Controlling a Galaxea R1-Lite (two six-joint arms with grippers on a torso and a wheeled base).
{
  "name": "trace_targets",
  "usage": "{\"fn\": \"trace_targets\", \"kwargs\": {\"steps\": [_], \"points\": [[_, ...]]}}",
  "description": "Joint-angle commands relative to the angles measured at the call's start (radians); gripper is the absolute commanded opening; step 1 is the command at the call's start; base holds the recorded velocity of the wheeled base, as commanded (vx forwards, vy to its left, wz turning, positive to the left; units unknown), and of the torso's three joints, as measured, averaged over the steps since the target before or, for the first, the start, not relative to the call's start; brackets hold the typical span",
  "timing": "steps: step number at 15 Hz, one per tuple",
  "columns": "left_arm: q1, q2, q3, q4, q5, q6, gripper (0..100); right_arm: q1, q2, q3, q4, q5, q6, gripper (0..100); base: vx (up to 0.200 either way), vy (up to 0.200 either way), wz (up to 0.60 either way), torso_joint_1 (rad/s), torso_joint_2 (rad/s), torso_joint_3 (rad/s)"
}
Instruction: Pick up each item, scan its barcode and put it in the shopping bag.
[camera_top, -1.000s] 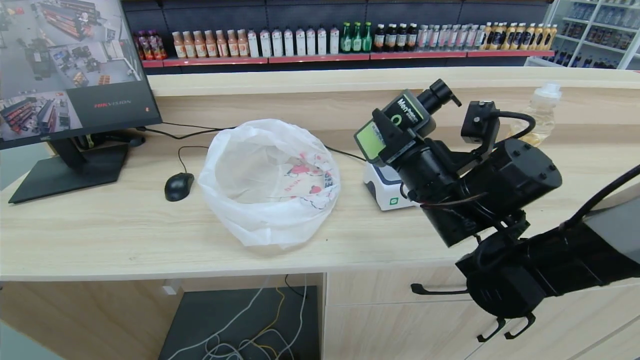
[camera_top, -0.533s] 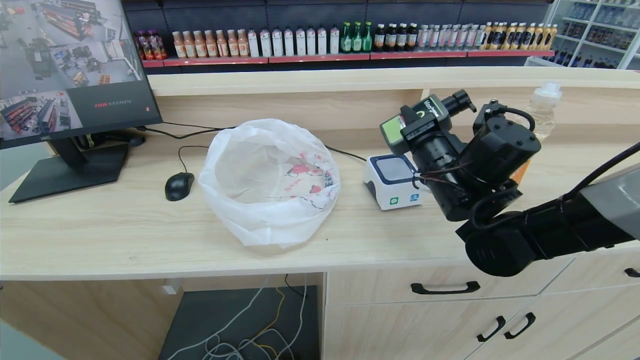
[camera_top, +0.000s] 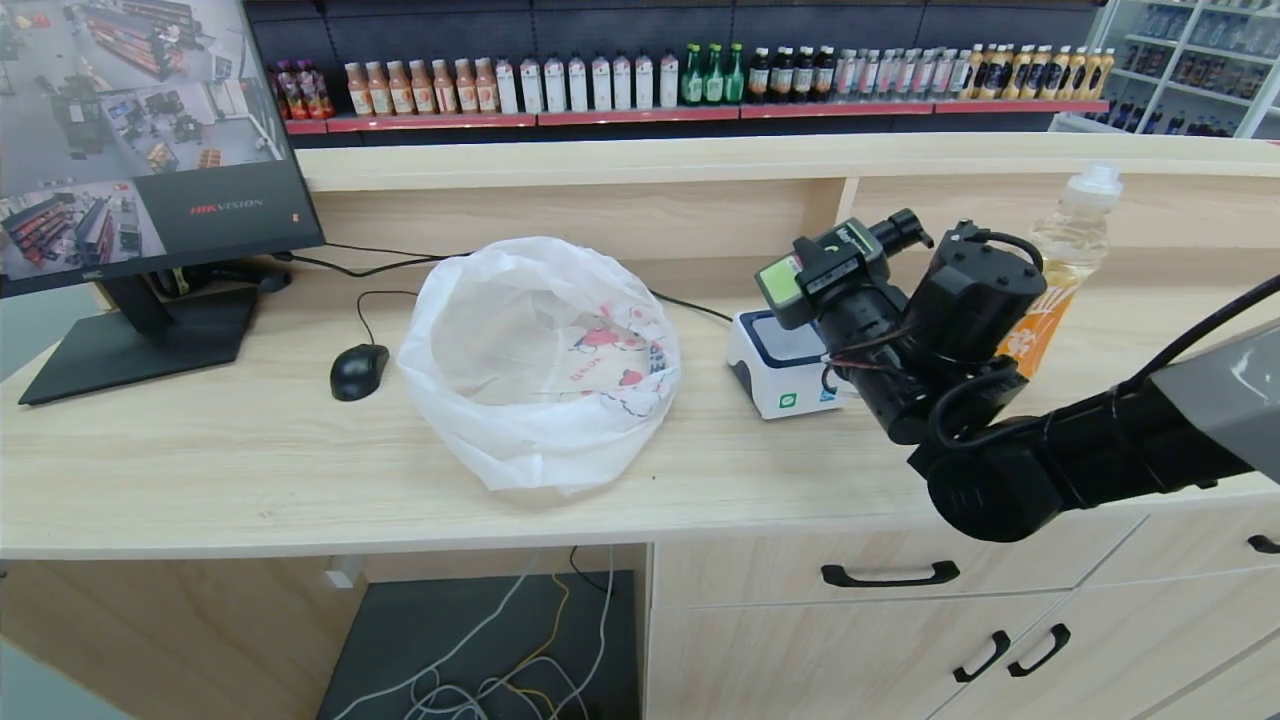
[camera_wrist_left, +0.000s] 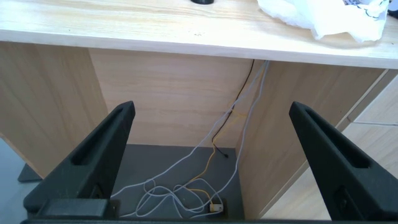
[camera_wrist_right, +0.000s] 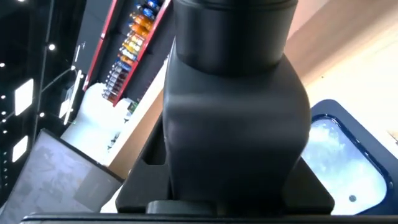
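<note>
Green-labelled item (camera_top: 782, 280), one, pinched by right tool (camera_top: 825, 270) near one scanner (camera_top: 775, 385), one shopping bag (camera_top: 540, 400), left tool (camera_wrist_left: 211, 112) spread

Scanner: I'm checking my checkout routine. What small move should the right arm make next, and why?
Probably ease the green-labelled item down over the scanner window: it hangs above the scanner's far edge, not squarely over the glass.
</note>
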Motion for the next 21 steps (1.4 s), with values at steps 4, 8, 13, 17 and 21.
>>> {"fn": "trace_targets", "kwargs": {"steps": [4,8,13,17,21], "points": [[0.0,0.0,0.0,0.0,0.0,-0.001,100,-0.005,0.037,-0.012,0.002,0.003,0.002,0,0.0,0.0,0.0,0.0,0.0,0.0],[0.0,0.0,0.0,0.0,0.0,-0.001,100,-0.009,0.063,-0.01,0.004,0.003,0.015,0,0.0,0.0,0.0,0.0,0.0,0.0],[0.0,0.0,0.0,0.0,0.0,-0.001,100,-0.013,0.071,-0.012,0.002,0.005,0.016,0,0.0,0.0,0.0,0.0,0.0,0.0],[0.0,0.0,0.0,0.0,0.0,-0.001,100,-0.013,0.075,-0.012,0.002,0.005,0.016,0,0.0,0.0,0.0,0.0,0.0,0.0],[0.0,0.0,0.0,0.0,0.0,-0.001,100,-0.013,0.079,-0.012,0.002,0.005,0.016,0,0.0,0.0,0.0,0.0,0.0,0.0]]}}
